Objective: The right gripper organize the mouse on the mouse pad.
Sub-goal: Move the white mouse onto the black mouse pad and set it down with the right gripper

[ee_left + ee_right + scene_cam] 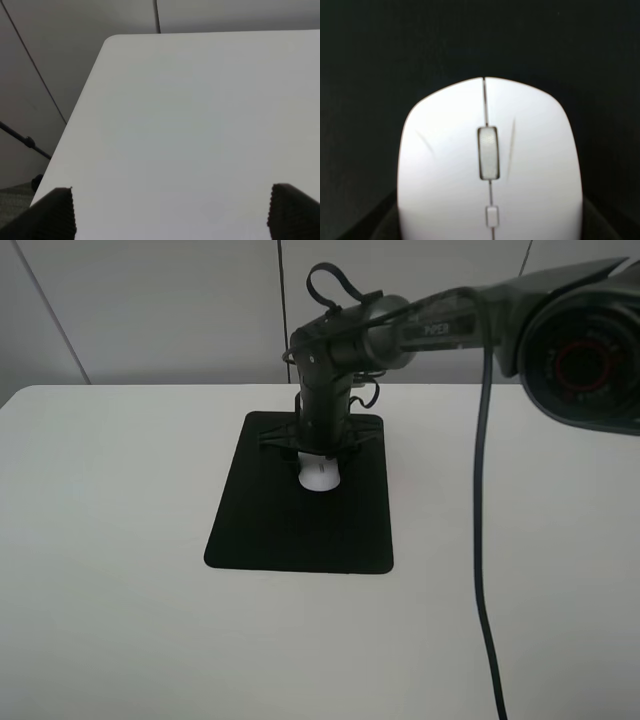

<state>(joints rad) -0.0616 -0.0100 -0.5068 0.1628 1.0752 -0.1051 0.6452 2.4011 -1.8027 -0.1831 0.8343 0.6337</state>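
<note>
The white mouse (320, 478) lies on the black mouse pad (290, 535), in the pad's far half near its middle. My right gripper (320, 460) reaches down from the right and stands over the mouse's far end. In the right wrist view the mouse (490, 150) fills the picture, scroll wheel in the middle, with the pad (470, 40) dark around it. A dark finger (370, 225) lies against each side of the mouse. My left gripper (170, 215) is open and empty over bare table, out of the exterior high view.
The white table (100, 540) holds the pad; its far left corner shows in the left wrist view (115, 42). A dark cable (483, 540) hangs down at the right. The right arm's large dark joint (585, 350) fills the upper right. A grey wall stands behind.
</note>
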